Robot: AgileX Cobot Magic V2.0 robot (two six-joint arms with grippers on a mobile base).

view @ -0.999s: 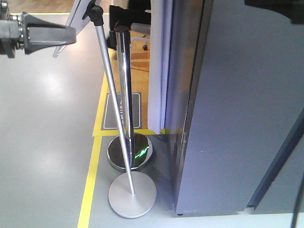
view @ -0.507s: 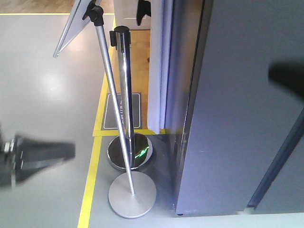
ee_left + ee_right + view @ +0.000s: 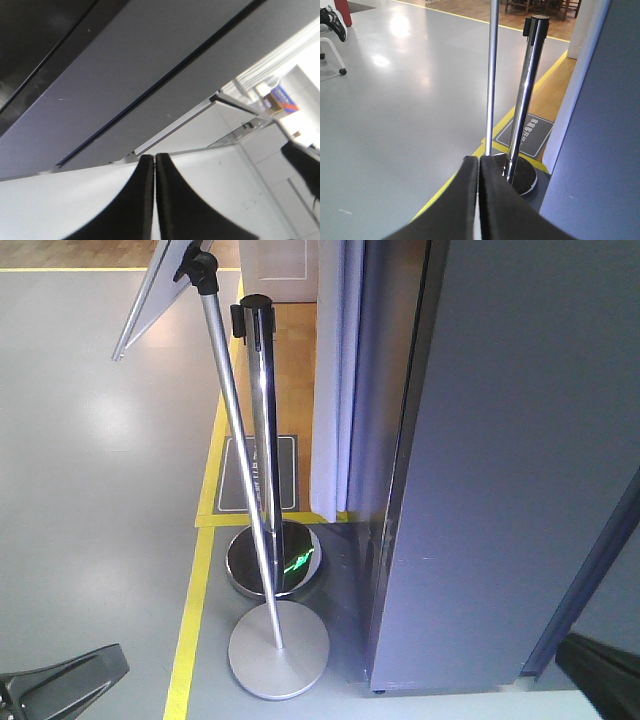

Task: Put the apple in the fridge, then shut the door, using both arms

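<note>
The fridge (image 3: 500,490) fills the right of the front view as a tall dark grey cabinet. A dark seam (image 3: 585,580) runs between its grey panels and no white interior shows, so the door looks closed. The apple is out of view. My left gripper (image 3: 75,682) sits low at the bottom left corner, away from the fridge. My right gripper (image 3: 603,678) is at the bottom right corner, in front of the fridge. The left gripper (image 3: 154,156) is shut on nothing and faces the fridge (image 3: 125,75). The right gripper (image 3: 479,159) is also shut and empty, beside the fridge (image 3: 600,165).
A chrome barrier post (image 3: 262,440) on a round base (image 3: 273,558) stands left of the fridge. A slanted sign pole (image 3: 240,460) with a disc foot (image 3: 278,650) leans across it. Yellow floor tape (image 3: 190,630) and a grey floor mat (image 3: 257,473) lie nearby.
Both grippers have dropped. The left went from the top left to the bottom left corner of the front view. The right went from the upper right to the bottom right.
</note>
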